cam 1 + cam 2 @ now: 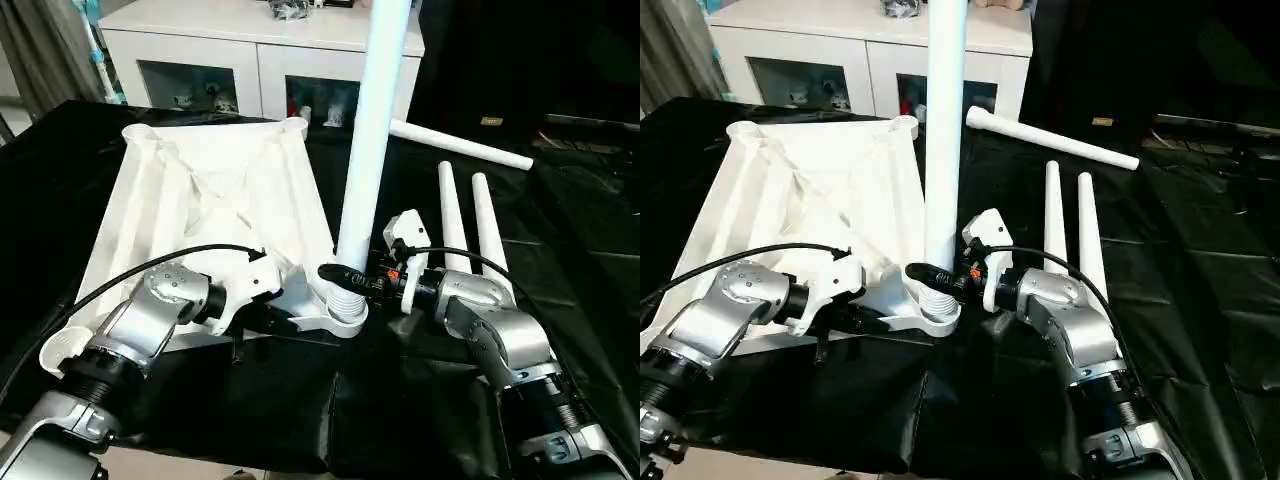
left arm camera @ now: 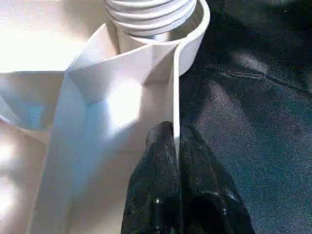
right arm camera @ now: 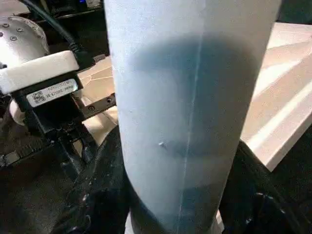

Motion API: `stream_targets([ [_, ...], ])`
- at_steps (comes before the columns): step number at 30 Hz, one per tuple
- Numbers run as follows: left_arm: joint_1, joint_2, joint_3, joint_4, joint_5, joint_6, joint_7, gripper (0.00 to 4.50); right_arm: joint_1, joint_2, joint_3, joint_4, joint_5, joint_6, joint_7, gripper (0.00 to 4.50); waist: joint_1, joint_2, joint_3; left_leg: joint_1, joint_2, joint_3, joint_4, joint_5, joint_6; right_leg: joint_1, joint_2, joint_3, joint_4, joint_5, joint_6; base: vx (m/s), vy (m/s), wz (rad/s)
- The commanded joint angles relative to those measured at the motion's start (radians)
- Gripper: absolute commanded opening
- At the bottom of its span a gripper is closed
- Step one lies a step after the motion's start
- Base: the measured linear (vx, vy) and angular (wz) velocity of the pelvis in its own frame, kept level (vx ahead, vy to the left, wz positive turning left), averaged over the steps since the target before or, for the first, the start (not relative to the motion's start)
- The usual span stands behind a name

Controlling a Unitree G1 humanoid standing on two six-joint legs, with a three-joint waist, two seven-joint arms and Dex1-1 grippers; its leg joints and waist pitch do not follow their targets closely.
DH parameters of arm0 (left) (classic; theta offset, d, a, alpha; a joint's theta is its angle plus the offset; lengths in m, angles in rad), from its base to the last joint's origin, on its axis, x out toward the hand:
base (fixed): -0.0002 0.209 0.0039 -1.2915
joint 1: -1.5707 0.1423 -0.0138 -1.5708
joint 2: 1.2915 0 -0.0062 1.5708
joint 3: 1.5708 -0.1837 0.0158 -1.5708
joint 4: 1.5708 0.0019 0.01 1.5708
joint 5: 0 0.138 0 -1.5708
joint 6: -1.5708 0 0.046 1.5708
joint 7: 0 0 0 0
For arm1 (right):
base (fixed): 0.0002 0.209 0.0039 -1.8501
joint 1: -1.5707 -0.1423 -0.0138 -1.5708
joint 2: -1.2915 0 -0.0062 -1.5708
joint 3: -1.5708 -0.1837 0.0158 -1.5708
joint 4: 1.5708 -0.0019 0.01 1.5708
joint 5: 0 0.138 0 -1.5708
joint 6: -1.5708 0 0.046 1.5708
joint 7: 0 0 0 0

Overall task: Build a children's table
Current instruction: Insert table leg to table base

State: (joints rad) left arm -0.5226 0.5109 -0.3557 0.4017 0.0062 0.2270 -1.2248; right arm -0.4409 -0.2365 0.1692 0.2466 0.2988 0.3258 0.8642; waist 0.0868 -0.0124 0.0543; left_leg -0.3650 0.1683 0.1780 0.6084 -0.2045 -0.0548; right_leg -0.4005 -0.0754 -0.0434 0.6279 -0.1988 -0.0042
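**Tabletop inverted, one leg upright in near corner socket**

The counter, draped in black cloth, occupies most of the head view. The tabletop lies upside down at centre left, ribbed X-braced underside up, its long axis running from the lower part of the frame toward the white cabinet at the top. It appears tilted, the near right corner raised slightly.

One leg stands upright at frame centre, long axis vertical, its threaded lower end seated in the near right corner socket; the upper end leaves the frame at the top.

Two spare legs lie side by side at centre right, parallel, pointing away toward the top of the frame. A fourth leg lies crosswise beyond them, running from upper centre down to the right.

The right gripper is clamped on the upright leg just above the socket, one finger on each side. The left gripper is closed on the thin rim wall of the tabletop beside that socket, pinching it between both fingers.
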Motion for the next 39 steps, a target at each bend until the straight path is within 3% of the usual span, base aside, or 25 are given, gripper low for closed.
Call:
stream_targets([
  [1, -0.008, 0.01, -0.014, 0.033, 0.031, 0.007, 0.005, 0.0, -0.012, -0.012, 0.021, 0.012, -0.013, 0.026, 0.023, 1.86, -0.001, 0.003, -0.057, 0.011, 0.06, -0.022, -0.091, -0.202, -0.008, 0.042, -0.076, 0.049, -0.078, -0.196, -0.225, 0.0, 0.0, 0.0],
  [8, -0.022, 0.002, -0.015, 0.054, 0.03, 0.001, 0.007, 0.0, -0.01, -0.047, 0.043, -0.019, -0.007, 0.091, 0.063, 1.86, 0.0, 0.005, -0.056, 0.013, 0.061, -0.022, -0.092, -0.219, -0.014, 0.04, -0.077, 0.05, -0.082, -0.235, -0.217, 0.0, 0.0, 0.0],
  [12, -0.026, 0.001, -0.018, 0.056, 0.028, -0.003, 0.001, 0.0, -0.017, -0.041, 0.038, 0.003, -0.016, 0.073, 0.052, 1.86, 0.002, 0.007, -0.057, 0.012, 0.061, -0.022, -0.092, -0.211, -0.014, 0.041, -0.077, 0.049, -0.079, -0.201, -0.224, 0.0, 0.0, 0.0],
  [22, -0.033, -0.004, -0.012, 0.074, 0.023, -0.013, 0.004, 0.0, 0.013, 0.014, -0.026, 0.098, -0.001, 0.002, -0.013, 1.86, 0.001, 0.011, -0.054, 0.014, 0.062, -0.025, -0.097, -0.262, -0.028, 0.037, -0.079, 0.05, -0.088, -0.273, -0.214, 0.0, 0.0, 0.0],
  [27, -0.032, -0.004, -0.002, 0.08, 0.014, -0.016, 0.009, 0.0, 0.056, 0.042, -0.073, 0.132, 0.026, -0.045, -0.019, 1.86, 0.002, 0.015, -0.055, 0.014, 0.063, -0.027, -0.099, -0.267, -0.028, 0.037, -0.08, 0.049, -0.088, -0.274, -0.216, 0.0, 0.0, 0.0],
  [33, -0.034, -0.001, 0.007, 0.092, 0.012, -0.019, 0.017, 0.0, 0.111, 0.062, -0.09, 0.146, 0.035, -0.114, -0.016, 1.86, 0.002, 0.012, -0.054, 0.012, 0.062, -0.026, -0.1, -0.262, -0.02, 0.038, -0.08, 0.049, -0.089, -0.26, -0.218, 0.0, 0.0, 0.0],
  [39, -0.04, -0.002, 0.015, 0.103, 0.008, -0.018, 0.024, 0.0, 0.152, 0.065, -0.07, 0.169, -0.033, -0.277, -0.039, 1.86, 0.001, 0.012, -0.046, 0.016, 0.064, -0.031, -0.105, -0.336, -0.03, 0.031, -0.085, 0.051, -0.105, -0.414, -0.182, 0.0, 0.0, 0.0],
])
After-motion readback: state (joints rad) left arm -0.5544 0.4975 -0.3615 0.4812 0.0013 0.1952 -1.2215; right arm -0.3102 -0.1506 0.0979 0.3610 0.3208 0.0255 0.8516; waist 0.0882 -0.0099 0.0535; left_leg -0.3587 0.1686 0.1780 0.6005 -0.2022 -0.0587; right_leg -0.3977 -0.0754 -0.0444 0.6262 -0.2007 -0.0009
